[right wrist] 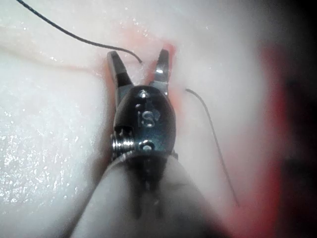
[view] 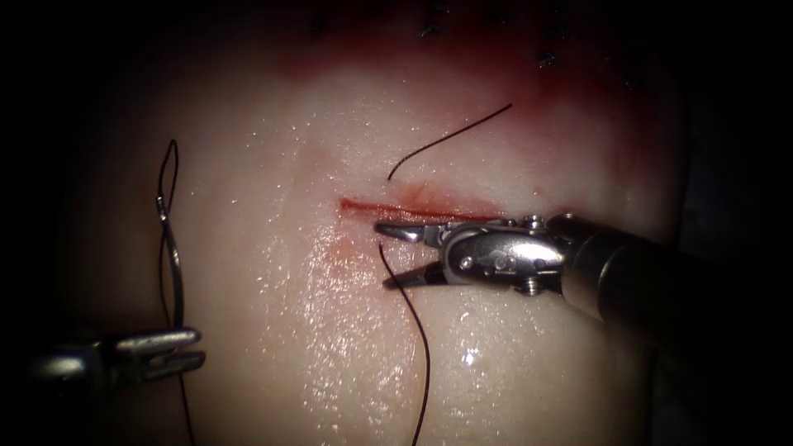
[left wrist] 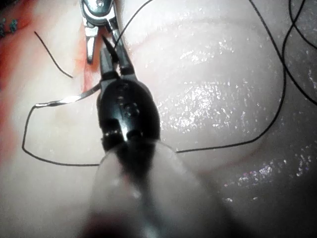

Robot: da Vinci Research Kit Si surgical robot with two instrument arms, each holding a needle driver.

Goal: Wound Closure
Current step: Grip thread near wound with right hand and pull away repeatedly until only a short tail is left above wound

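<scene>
Holding the needle (view: 171, 256) near one end in my left tool (view: 178, 347), jaws shut, far left of the cut (view: 413, 208), out of the tissue (view: 330, 347), my right tool (view: 401, 256) wide open, holding nothing, thread (view: 417, 339) between its jaws.

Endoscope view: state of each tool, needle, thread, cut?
Right tool: jaws open, holds nothing, at the cut.
Left tool: jaws shut on the needle near one end, left of the cut.
Needle: out of the tissue, held upright.
Thread: slack on the tissue, passes between the right tool's jaws.
Cut: open, red fluid along it.
</scene>
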